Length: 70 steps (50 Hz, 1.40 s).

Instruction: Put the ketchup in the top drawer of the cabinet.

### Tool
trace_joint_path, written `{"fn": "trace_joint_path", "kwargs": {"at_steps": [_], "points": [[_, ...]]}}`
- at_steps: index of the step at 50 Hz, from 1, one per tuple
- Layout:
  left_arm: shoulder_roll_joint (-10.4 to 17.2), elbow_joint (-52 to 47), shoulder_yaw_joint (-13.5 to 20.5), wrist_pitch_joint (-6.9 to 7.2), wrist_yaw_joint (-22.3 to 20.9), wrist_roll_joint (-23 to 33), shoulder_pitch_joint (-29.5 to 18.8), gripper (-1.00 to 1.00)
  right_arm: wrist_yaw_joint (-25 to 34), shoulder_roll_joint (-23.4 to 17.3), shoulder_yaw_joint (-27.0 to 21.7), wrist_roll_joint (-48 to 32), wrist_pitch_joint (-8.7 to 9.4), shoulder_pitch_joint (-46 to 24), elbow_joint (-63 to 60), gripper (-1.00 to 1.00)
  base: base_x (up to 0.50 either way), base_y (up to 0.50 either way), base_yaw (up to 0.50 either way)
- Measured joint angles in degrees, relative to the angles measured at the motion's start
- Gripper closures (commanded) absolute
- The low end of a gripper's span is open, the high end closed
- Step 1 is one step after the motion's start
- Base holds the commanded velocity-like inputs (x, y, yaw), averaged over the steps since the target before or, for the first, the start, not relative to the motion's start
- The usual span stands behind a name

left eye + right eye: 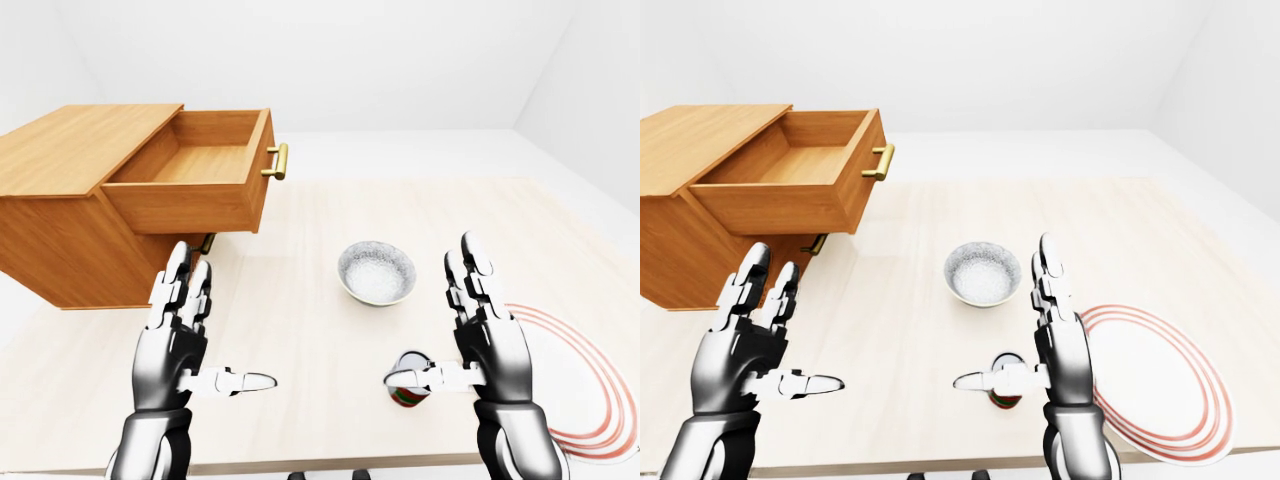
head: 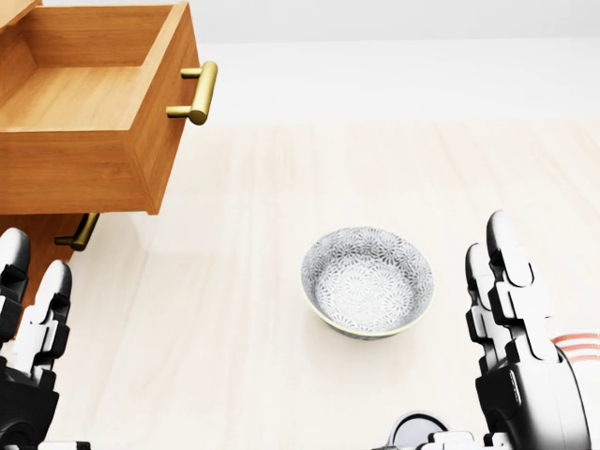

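Ketchup (image 1: 407, 385): small red container with a green band and a pale round top, upright on the table near the bottom edge of the left-eye view; partly hidden behind the right hand's thumb; no finger closed on it.
Right hand (image 1: 487, 340): raised above the table, fingers straight and pointing up, thumb stretched sideways toward the view's left across the ketchup; spread, gripping nothing.
Left hand (image 1: 180, 335): raised at lower left, fingers straight up, thumb out toward the view's right; spread, empty, well apart from the ketchup.
Top drawer (image 1: 205, 172): pulled out of the cabinet, interior bare wood, brass handle (image 2: 198, 93) on its face.
Cabinet (image 1: 70, 215): wooden, on the table at the left of every view; a second brass handle shows on the lower drawer, under the open one.
Bowl (image 2: 367, 279): patterned grey-white, upright, between the hands and above the ketchup in the left-eye view.
Plate (image 1: 1155, 380): white with red rings, on the table at lower right, just beside the right hand.
Table (image 1: 300, 300): pale wood, bearing all items.
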Motion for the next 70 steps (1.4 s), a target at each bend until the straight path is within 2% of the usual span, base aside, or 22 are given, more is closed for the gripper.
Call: {"fn": "trace_joint_path", "kwargs": {"at_steps": [32,48,60,70], "points": [[0.2,0.1,0.2,0.0,0.0,-0.1,-0.1,-1.0,-0.3,0.4,-0.2,-1.1,0.36,-0.4,0.9,-1.0,0.0,0.5,0.0],[0.3,0.2,0.2,0.0,0.1,0.0,-0.1,-1.0,0.0,0.9,-1.2,0.5,2.4,-1.5,1.7,-1.0,0.0,0.0,0.0],[0.3,0.4,0.1,0.0,0.3,0.0,-0.3,-1.0,0.5,0.9,-1.5,0.9,2.13,-1.6,2.1,-1.0,0.3,0.09,0.0],[0.4,0.5,0.1,0.0,0.3,0.0,-0.4,-1.0,1.0,1.0,-1.9,2.3,2.66,-1.4,1.8,-1.0,0.0,0.0,0.0]]}}
